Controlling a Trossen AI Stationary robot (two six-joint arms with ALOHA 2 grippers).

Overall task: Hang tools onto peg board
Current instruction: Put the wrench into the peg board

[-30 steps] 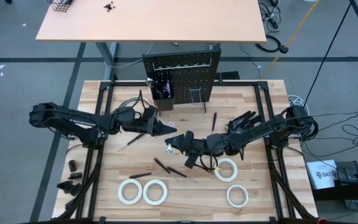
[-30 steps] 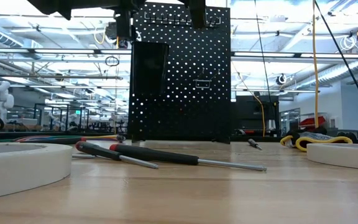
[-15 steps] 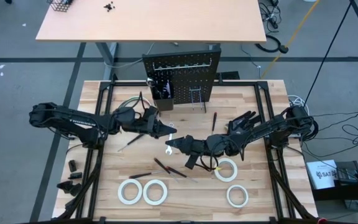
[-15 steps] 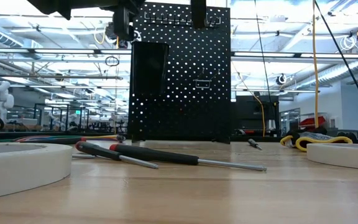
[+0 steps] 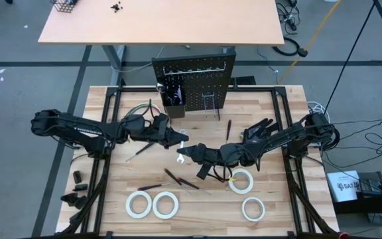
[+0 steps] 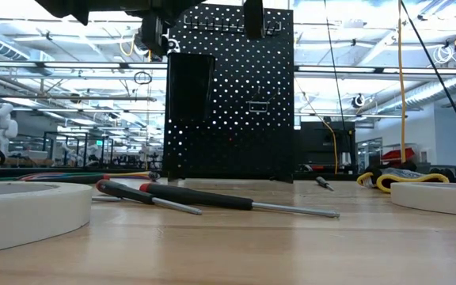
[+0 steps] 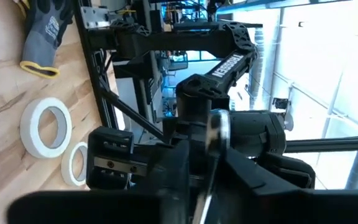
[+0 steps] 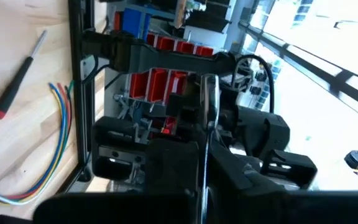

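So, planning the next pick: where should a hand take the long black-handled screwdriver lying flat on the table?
Take the long black-handled screwdriver by its thick handle, probably from straight above with fingers across it: it lies flat on the wooden table, and its thin steel shaft gives little hold.

You had a silver wrench (image 5: 181, 154) up off the counter at mid-counter, in your right pincer. The black peg board (image 5: 192, 74) stood upright at the far edge. Four white tape rolls (image 5: 152, 204) and three screwdrivers (image 5: 175, 179) lay in the near half.
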